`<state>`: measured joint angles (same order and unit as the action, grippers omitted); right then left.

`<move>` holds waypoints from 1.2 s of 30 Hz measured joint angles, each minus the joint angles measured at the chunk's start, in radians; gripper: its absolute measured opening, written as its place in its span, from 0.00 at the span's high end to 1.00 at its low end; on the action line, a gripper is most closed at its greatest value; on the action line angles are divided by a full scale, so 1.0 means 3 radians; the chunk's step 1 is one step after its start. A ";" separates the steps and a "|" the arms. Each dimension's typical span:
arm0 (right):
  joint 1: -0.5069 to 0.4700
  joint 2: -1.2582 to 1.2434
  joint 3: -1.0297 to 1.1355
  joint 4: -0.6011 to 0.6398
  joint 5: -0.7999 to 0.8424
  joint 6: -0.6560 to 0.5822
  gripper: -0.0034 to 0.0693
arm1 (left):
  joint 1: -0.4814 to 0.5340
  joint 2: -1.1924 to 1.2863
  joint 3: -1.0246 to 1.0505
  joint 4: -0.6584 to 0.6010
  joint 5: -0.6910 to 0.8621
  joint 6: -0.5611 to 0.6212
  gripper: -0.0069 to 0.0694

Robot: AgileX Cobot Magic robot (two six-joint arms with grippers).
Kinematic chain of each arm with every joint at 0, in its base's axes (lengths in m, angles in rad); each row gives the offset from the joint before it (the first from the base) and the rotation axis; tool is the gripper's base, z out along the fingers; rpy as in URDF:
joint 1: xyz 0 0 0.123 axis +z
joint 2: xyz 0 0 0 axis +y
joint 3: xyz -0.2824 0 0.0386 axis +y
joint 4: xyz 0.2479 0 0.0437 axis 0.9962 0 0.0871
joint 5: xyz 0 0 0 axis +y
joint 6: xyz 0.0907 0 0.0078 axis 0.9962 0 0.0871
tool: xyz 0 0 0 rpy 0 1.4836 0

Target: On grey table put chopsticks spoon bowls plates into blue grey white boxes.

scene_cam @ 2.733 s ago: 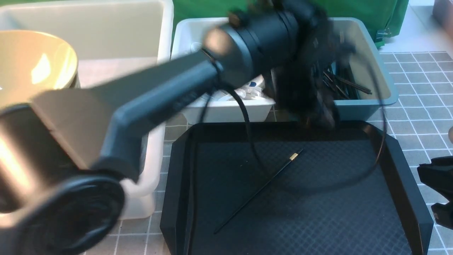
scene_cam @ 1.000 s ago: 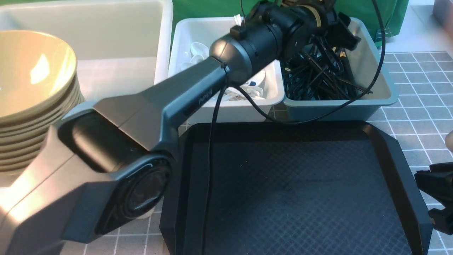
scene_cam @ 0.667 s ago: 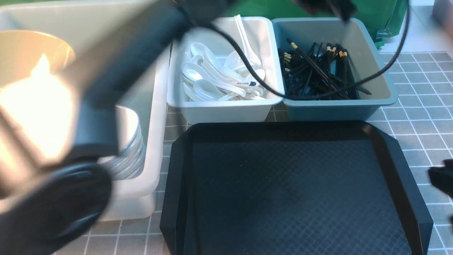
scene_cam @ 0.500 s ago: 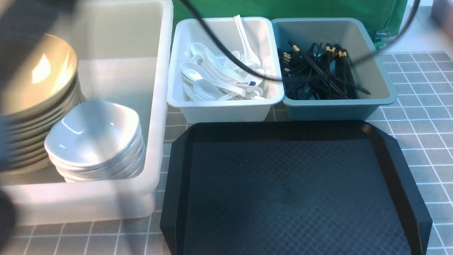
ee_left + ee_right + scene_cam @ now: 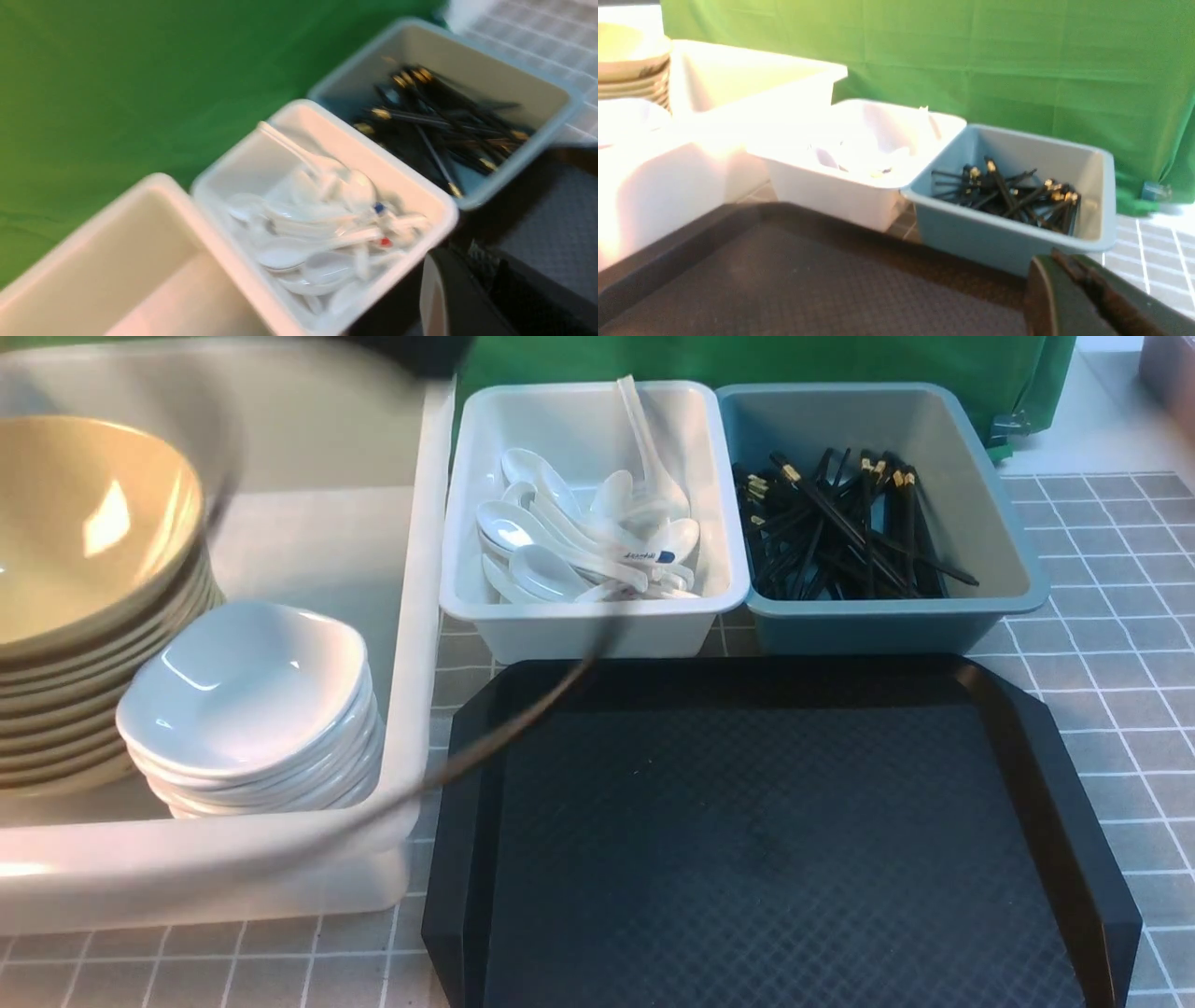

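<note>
In the front view the big white tub (image 5: 425, 569) holds a stack of olive-yellow bowls (image 5: 75, 523) and a stack of small white plates (image 5: 243, 691). White spoons (image 5: 579, 541) fill the pale grey-white box (image 5: 597, 625). Black chopsticks (image 5: 840, 532) lie heaped in the teal-blue box (image 5: 887, 630). Neither gripper shows in the front view. In its wrist view my left gripper (image 5: 469, 247) hangs shut and empty above the tray's back left corner, near the spoon box. My right gripper (image 5: 1057, 255) is shut and empty well back from the blue box.
A black diamond-textured tray (image 5: 766, 840) with nothing on it lies on the grey table (image 5: 1111, 644) in front of the two small boxes. A blurred cable (image 5: 523, 719) sweeps across the tub's corner. A green cloth (image 5: 971, 56) hangs behind the boxes.
My left arm has swung up and leftward out of the front view, uncovering the tub and boxes. The right gripper has left the frame's right edge. Both grippers have shut. The tray's chopstick is gone.
</note>
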<state>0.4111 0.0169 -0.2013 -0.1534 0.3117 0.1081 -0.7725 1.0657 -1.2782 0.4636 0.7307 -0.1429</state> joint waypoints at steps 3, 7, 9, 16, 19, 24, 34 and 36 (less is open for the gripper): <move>0.0000 0.0000 0.0122 0.0000 0.0032 0.0003 0.91 | 0.0000 -0.0694 0.1141 0.0562 -0.0712 -0.0738 0.92; 0.0000 0.0000 0.0205 0.0000 0.0051 0.0003 0.91 | 0.0000 -0.1097 0.1872 0.0923 -0.1110 -0.1402 0.92; 0.0000 0.0000 0.0249 0.0000 0.0078 0.0003 0.91 | 0.0000 -0.1306 0.2234 0.1159 -0.1284 -0.1788 0.92; 0.0000 0.0000 0.0408 0.0000 0.0184 0.0003 0.91 | 0.0000 -0.1790 0.3063 0.1620 -0.1490 -0.2563 0.92; 0.0000 0.0000 0.0415 0.0000 0.0191 0.0003 0.91 | 0.0000 -0.1812 0.3261 0.1634 -0.1505 -0.2632 0.92; 0.0000 0.0000 0.0424 0.0000 0.0199 0.0003 0.91 | 0.0000 -0.1876 0.3538 0.1634 -0.1373 -0.2677 0.92; 0.0000 0.0000 0.0426 0.0000 0.0204 0.0003 0.91 | 0.0373 -0.3297 0.3582 0.1070 -0.0949 -0.2601 0.92; 0.0000 0.0000 0.0426 0.0000 0.0204 0.0003 0.91 | 0.0598 -0.3469 0.3597 0.0769 -0.0797 -0.2492 0.92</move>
<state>0.4111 0.0169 -0.0736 -0.1534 0.3728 0.1090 -0.5930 0.0249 -0.1990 0.6942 0.4917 -0.8905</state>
